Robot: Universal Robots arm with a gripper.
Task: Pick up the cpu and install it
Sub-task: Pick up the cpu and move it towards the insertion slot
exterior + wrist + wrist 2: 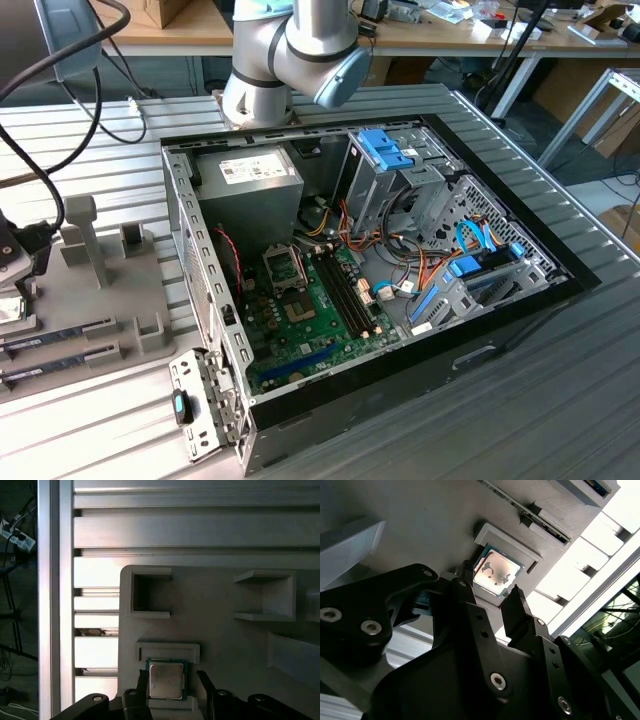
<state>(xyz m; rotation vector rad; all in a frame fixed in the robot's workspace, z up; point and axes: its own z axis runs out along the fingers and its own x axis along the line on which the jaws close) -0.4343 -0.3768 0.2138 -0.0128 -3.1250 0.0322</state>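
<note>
Pincer (172, 684) spread, fingers (205, 690) either side of the cpu (167, 680), which lies seated in its grey holder (225, 630). Not gripped or lifted; installing in the computer case (450, 350) remains.

The small, square, silver-topped cpu (166, 681) is seen as glossy metal; the grey plastic tray (225, 645) (smooth, matt) and black fingers (205, 685) are rendered dull.
</note>
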